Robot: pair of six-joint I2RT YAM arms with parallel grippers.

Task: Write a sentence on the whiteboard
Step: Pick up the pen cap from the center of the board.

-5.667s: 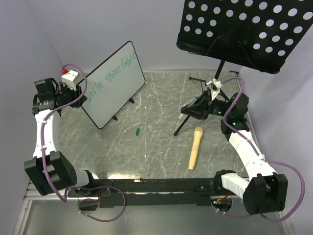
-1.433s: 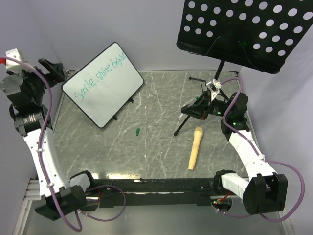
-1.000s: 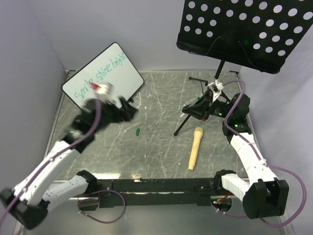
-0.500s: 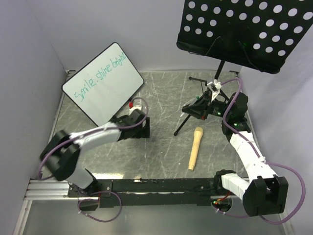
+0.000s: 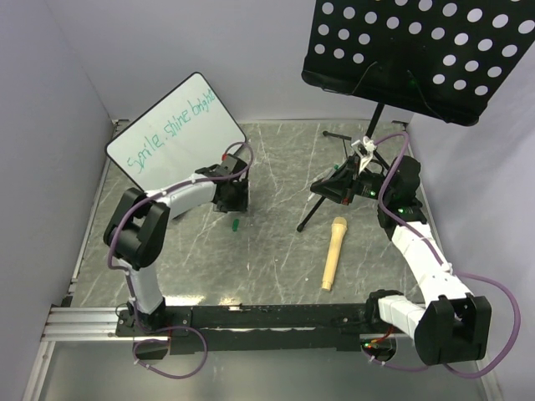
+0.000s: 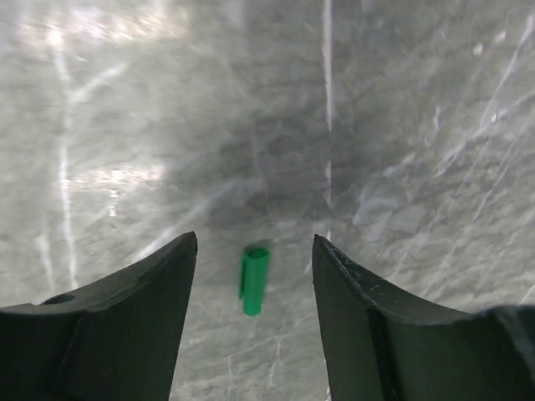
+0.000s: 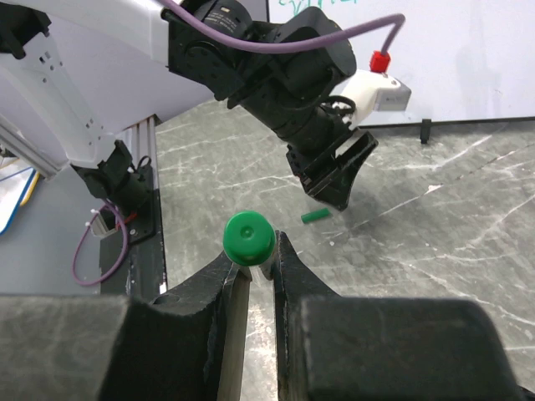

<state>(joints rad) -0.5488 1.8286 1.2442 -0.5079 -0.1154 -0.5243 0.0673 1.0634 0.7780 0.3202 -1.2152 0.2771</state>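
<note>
Nearest the arm bases, a pale wooden microphone-shaped piece (image 5: 333,253) lies on the grey marbled tabletop (image 5: 276,267), with nothing touching it.

Further in, the left end effector (image 6: 252,241) hangs over a small green cap (image 6: 253,280) that lies flat on the tabletop. Its jaws stand apart with the cap below and between them, and they have hold of nothing.

At about the same depth on the right, the right end effector (image 7: 255,261) is closed tight on a pen (image 7: 248,238) whose round green end pokes up between the fingers. This is most likely the marker, with its pale barrel running down between the fingers.

At the far left, the whiteboard (image 5: 209,159) stands tilted on its feet. The sentence (image 5: 171,132) runs along it in teal, reading roughly "Smile, shine bright". A black perforated music stand (image 5: 418,50) rises at the far right.

The writing itself looks finished: the line reads whole and neither end effector is at the board. What seems left is tidying up, which means closing on the cap, fitting it to the marker and setting the marker down.
</note>
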